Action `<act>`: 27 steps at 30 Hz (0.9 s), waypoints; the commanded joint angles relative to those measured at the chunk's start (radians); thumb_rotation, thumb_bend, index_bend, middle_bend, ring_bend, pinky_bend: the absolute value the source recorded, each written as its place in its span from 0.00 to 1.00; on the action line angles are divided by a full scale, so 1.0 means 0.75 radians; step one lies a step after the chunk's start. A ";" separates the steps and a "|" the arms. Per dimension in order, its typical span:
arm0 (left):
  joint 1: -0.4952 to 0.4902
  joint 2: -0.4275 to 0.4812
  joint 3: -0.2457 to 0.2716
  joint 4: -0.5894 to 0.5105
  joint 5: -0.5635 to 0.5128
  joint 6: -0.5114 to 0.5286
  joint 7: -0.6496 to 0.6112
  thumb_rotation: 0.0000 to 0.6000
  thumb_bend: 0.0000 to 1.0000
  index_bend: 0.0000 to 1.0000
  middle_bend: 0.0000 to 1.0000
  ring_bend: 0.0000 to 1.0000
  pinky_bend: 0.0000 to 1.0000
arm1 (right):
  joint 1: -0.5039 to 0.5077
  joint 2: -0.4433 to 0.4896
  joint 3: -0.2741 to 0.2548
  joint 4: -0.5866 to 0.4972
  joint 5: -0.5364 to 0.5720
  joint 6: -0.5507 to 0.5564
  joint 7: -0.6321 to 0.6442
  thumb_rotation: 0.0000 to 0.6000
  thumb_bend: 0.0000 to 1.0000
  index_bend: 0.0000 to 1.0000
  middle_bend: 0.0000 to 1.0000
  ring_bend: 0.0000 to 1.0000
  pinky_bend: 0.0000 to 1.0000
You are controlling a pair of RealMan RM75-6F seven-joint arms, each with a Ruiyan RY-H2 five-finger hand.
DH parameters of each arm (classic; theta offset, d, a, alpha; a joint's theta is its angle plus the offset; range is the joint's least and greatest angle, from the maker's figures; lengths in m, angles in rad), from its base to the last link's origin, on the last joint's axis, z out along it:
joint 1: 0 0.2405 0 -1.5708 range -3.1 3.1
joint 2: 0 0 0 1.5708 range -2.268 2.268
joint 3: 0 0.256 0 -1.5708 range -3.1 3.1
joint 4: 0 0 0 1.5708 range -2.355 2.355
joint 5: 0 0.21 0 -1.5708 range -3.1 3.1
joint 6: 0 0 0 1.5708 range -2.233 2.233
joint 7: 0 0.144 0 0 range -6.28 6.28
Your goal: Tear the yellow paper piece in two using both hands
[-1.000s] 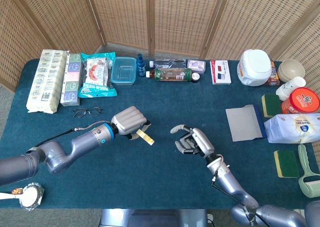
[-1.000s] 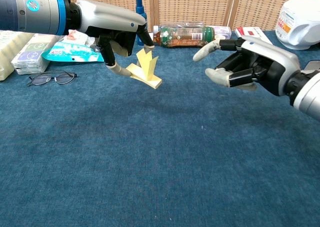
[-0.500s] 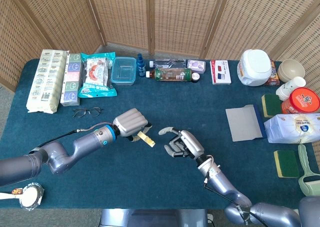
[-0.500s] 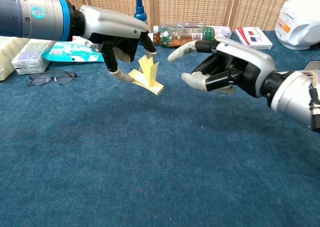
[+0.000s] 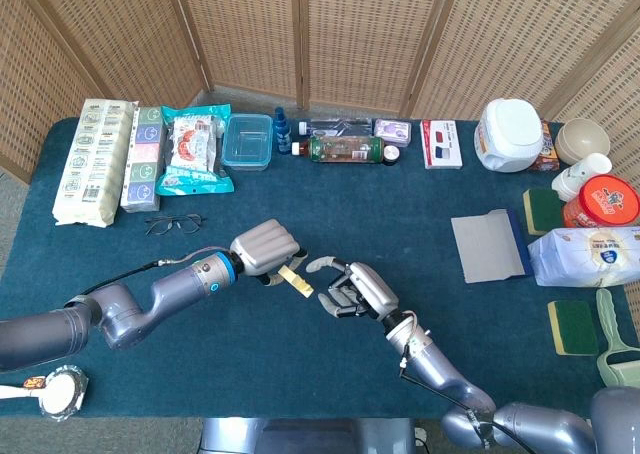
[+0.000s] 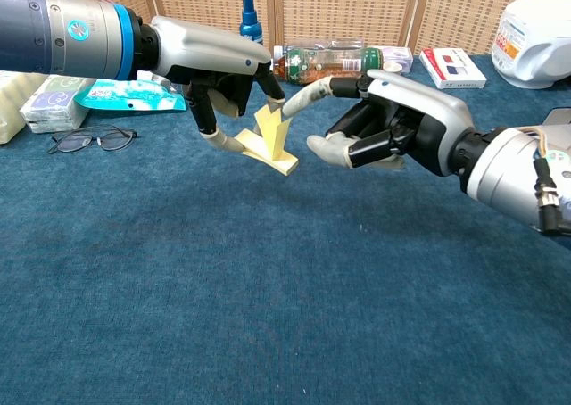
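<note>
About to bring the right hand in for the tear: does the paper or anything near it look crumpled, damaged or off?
The yellow paper piece in the left hand has strips standing up from its flat base; no tear shows. The right hand is open beside it, one fingertip at its top edge; contact is unclear. The black-framed glasses lie flat, undisturbed.

Soft, even daylight is filling both views; the worktop is showing only faint shadows, everything staying sharp, without glare.

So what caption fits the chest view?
Left hand holds yellow paper as open right hand reaches for it.
</note>
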 commanded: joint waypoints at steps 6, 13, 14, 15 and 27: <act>-0.006 -0.002 0.005 0.008 -0.001 0.005 -0.008 1.00 0.35 0.68 1.00 1.00 1.00 | 0.008 0.000 0.001 -0.020 0.012 -0.003 -0.029 1.00 0.46 0.31 0.97 1.00 1.00; -0.009 -0.009 0.008 0.016 -0.007 0.011 -0.015 1.00 0.35 0.68 1.00 1.00 1.00 | 0.013 0.000 -0.004 -0.039 0.015 -0.002 -0.053 1.00 0.46 0.34 0.97 1.00 1.00; -0.010 -0.009 0.009 0.014 -0.005 0.011 -0.015 1.00 0.35 0.68 1.00 1.00 1.00 | 0.013 0.000 -0.004 -0.041 0.016 -0.002 -0.055 1.00 0.46 0.34 0.97 1.00 1.00; -0.011 -0.009 0.011 0.011 -0.002 0.013 -0.016 1.00 0.35 0.68 1.00 1.00 1.00 | 0.014 0.000 -0.003 -0.042 0.018 -0.003 -0.057 1.00 0.46 0.34 0.97 1.00 1.00; -0.016 -0.006 0.027 0.006 0.012 0.016 -0.026 1.00 0.35 0.68 1.00 1.00 1.00 | 0.028 -0.001 0.006 -0.038 0.034 -0.016 -0.058 1.00 0.46 0.31 0.96 1.00 1.00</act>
